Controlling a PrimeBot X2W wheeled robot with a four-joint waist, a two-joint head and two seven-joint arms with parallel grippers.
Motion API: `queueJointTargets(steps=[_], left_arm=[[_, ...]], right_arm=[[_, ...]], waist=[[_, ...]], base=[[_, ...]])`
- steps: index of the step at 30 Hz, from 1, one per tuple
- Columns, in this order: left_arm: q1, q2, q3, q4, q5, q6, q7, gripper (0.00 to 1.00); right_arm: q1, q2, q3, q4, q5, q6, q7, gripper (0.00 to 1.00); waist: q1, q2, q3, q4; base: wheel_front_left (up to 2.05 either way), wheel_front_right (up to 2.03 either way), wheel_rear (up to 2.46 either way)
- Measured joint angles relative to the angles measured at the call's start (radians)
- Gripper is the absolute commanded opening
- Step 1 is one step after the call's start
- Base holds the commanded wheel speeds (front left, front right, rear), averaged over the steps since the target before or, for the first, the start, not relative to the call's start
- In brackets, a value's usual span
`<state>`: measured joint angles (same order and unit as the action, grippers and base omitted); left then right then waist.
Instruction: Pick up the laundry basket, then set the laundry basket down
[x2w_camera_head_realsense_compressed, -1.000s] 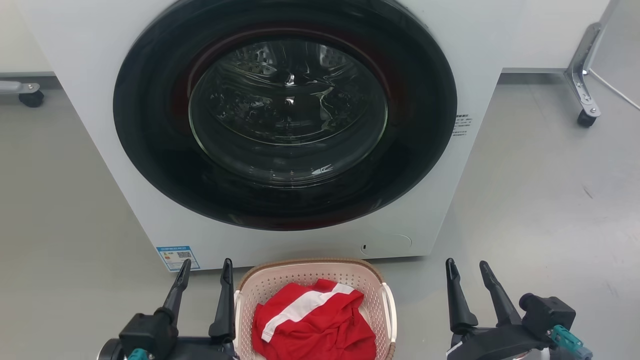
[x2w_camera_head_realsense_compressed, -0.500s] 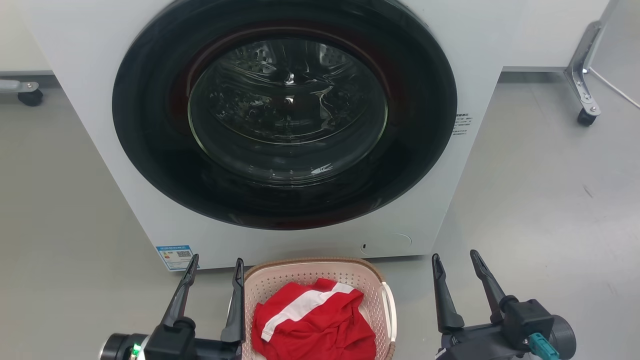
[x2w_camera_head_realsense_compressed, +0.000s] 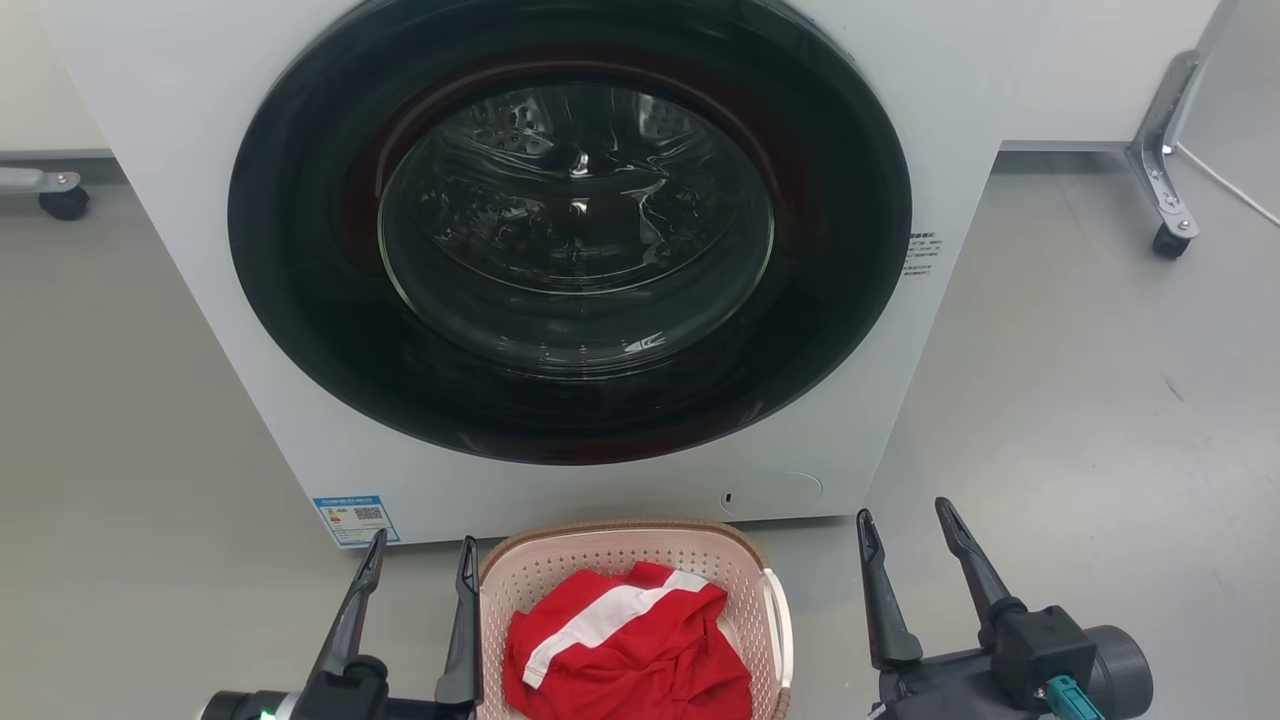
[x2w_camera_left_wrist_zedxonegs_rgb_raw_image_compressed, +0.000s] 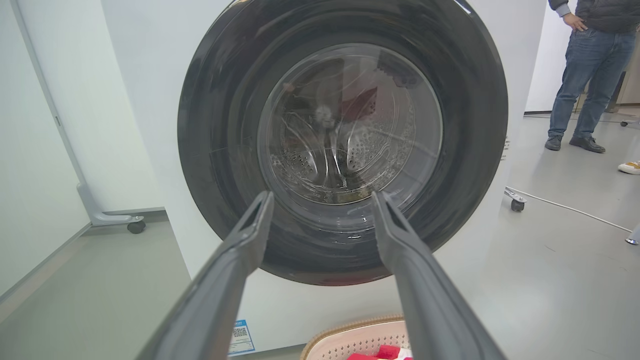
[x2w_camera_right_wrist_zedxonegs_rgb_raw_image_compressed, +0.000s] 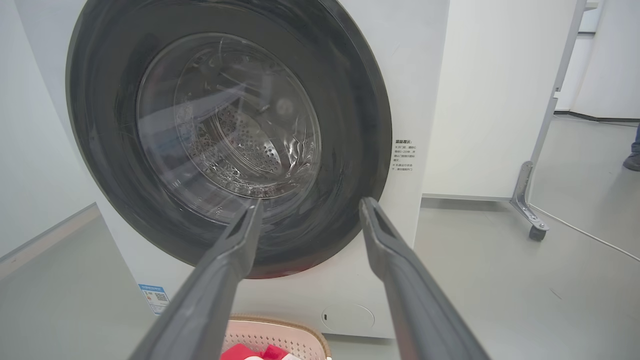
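Note:
The pale pink laundry basket (x2w_camera_head_realsense_compressed: 745, 585) with a brown woven-look rim stands on the floor just in front of the washing machine, a red and white garment (x2w_camera_head_realsense_compressed: 625, 645) lying in it. Its far rim also shows at the bottom of the left wrist view (x2w_camera_left_wrist_zedxonegs_rgb_raw_image_compressed: 350, 337) and the right wrist view (x2w_camera_right_wrist_zedxonegs_rgb_raw_image_compressed: 295, 335). My left gripper (x2w_camera_head_realsense_compressed: 422, 545) is open, its inner finger close beside the basket's left side. My right gripper (x2w_camera_head_realsense_compressed: 903, 512) is open too, a little way off the basket's right handle (x2w_camera_head_realsense_compressed: 779, 620). Nothing is between either pair of fingers.
A white washing machine (x2w_camera_head_realsense_compressed: 950, 100) with a large dark round door (x2w_camera_head_realsense_compressed: 570, 230) stands close ahead. Wheeled partition feet (x2w_camera_head_realsense_compressed: 1165, 180) sit at the right and far left. A person's legs (x2w_camera_left_wrist_zedxonegs_rgb_raw_image_compressed: 580, 80) stand far right behind the machine. Grey floor spreads on both sides.
Both grippers have moved inward toward the basket, the right one also slightly forward. The head camera has tipped a little, so the scene sits marginally lower.

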<state>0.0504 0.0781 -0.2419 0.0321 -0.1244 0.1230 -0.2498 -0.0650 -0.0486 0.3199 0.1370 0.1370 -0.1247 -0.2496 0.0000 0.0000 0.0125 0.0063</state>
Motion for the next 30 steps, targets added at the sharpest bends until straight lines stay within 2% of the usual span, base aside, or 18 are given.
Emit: queueJointTargets(steps=[30], left_arm=[[0.000,-0.008,0.007,0.011,-0.005,0.000,0.000,1.00]], right_arm=[[0.014,0.000,0.000,-0.012,0.013,0.000,0.000,1.00]], waist=[[0.0000,0.0000,0.005,0.000]], base=[[0.00,0.00,0.00]])
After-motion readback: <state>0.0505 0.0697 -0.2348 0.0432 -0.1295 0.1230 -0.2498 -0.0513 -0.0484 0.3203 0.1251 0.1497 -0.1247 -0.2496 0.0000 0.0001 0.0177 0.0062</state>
